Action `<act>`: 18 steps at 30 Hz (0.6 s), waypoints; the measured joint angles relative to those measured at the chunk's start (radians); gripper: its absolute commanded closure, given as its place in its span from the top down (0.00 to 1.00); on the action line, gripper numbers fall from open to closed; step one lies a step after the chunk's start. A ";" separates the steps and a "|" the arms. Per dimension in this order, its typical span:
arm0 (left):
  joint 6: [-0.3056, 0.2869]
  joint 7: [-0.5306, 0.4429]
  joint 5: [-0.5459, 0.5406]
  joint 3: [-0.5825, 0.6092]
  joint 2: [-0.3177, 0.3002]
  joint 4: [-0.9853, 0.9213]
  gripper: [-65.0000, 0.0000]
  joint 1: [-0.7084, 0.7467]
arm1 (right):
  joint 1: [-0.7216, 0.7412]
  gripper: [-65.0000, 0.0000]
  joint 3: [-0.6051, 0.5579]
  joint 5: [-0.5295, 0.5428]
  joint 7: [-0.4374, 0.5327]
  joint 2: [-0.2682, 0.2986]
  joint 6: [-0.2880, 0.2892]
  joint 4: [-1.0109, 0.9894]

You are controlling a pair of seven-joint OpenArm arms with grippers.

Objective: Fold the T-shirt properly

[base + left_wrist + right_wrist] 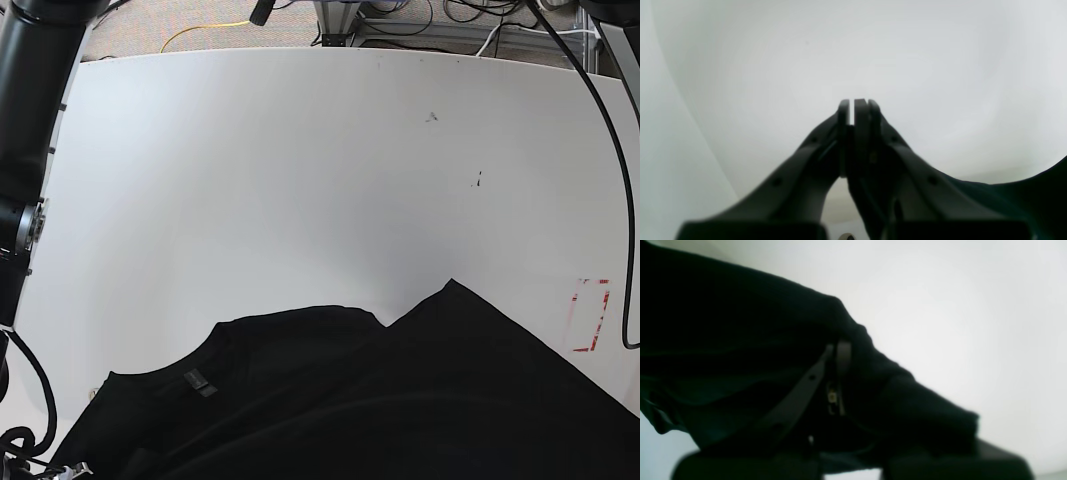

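Observation:
The black T-shirt (400, 400) hangs from my grippers above the near edge of the white table (300, 180), with its collar and label (198, 381) at the left and a pointed fold at the centre right. Neither gripper shows in the base view. In the left wrist view, my left gripper (856, 103) is shut above the table, with dark cloth pinched low between its fingers and the T-shirt (1033, 196) trailing off to the lower right. In the right wrist view, my right gripper (840, 351) is shut on the T-shirt (723, 340), which drapes over it and hides one finger.
A black arm column (30, 100) stands at the table's left edge. A black cable (610, 130) hangs down the right side, near a red square marking (590, 315). More cables, one of them yellow (200, 30), lie on the floor beyond the far edge.

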 measured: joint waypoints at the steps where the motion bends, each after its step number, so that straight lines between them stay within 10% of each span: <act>1: -0.001 -0.002 -0.002 -0.003 0.000 -0.008 0.00 0.012 | -0.002 0.00 0.000 -0.002 -0.001 0.003 0.000 -0.002; 18: 0.002 0.002 -0.024 -0.215 0.017 -0.002 0.00 0.467 | -0.094 0.00 0.233 0.010 -0.119 0.049 -0.007 0.306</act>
